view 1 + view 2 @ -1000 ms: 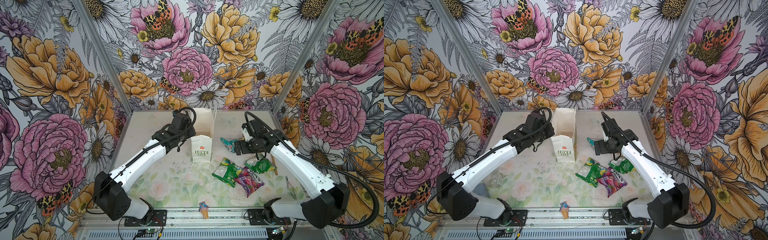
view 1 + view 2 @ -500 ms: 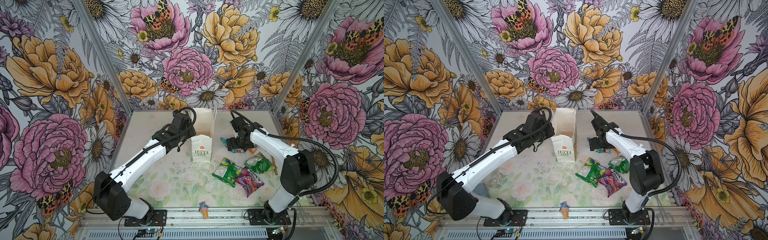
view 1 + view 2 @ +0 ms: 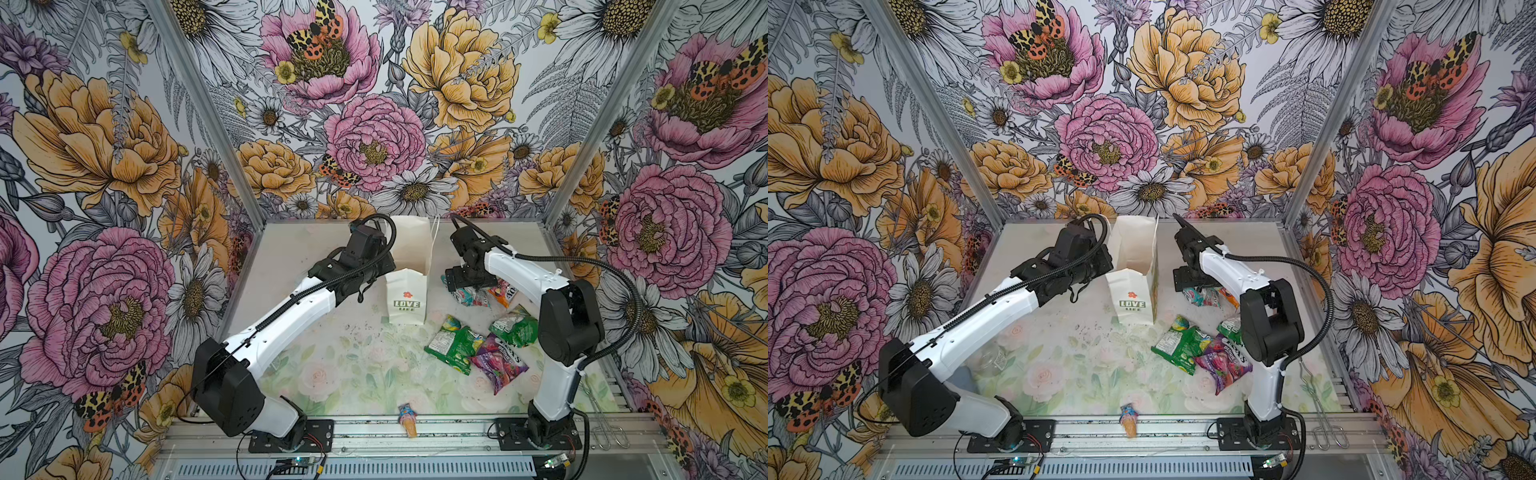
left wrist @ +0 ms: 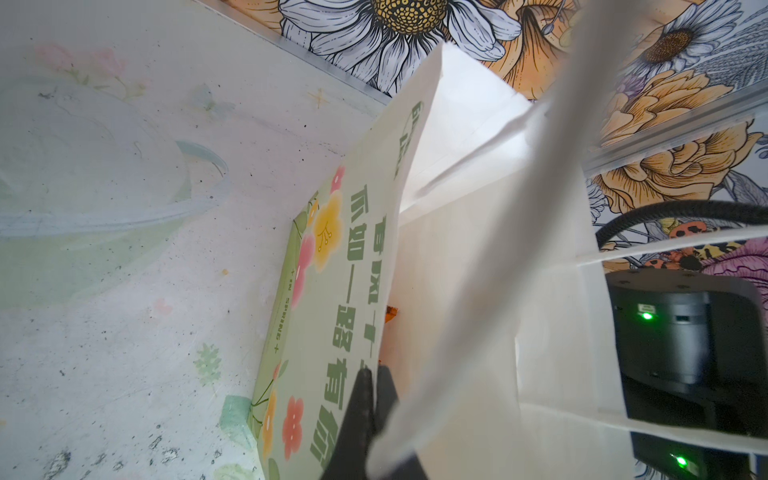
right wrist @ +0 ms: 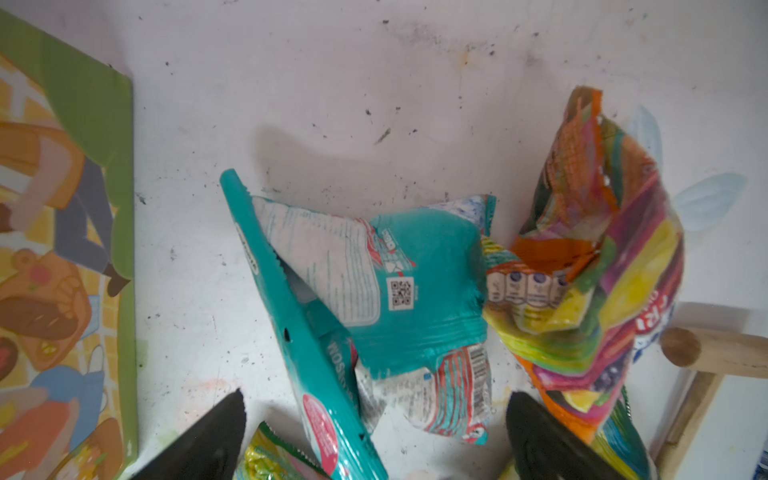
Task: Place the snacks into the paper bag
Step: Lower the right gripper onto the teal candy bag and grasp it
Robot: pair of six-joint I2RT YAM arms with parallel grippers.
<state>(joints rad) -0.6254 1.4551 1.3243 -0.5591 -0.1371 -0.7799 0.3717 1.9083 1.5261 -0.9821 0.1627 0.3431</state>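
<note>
L gripper (image 4: 372, 376) clamped tight on rim of paper bag (image 3: 409, 291), pinching the side wall: green print on outer face, plain white inside. Cord handle hangs across the left wrist view. Bag stands upright toward back of table (image 3: 332, 374), mouth open, "LOVE LIFE" face toward front.

R gripper (image 5: 376, 394) spread wide, nothing in it, hovering just over teal packet (image 5: 415, 270) w/ one finger either side of it. Can't tell if it touches the packet.

Teal packet lies on table just right of bag, touching a crumpled orange/pink/yellow packet (image 5: 602, 249) beside it. Nearer the front, right of centre: green packet (image 3: 451, 343) touching purple packet (image 3: 498, 361). 2nd green packet (image 3: 513, 328) sits just beside them, partly hidden by R arm. All five lie outside bag.

Ice-cream-cone trinket (image 3: 407, 419) at front edge, well apart from the packets.
</note>
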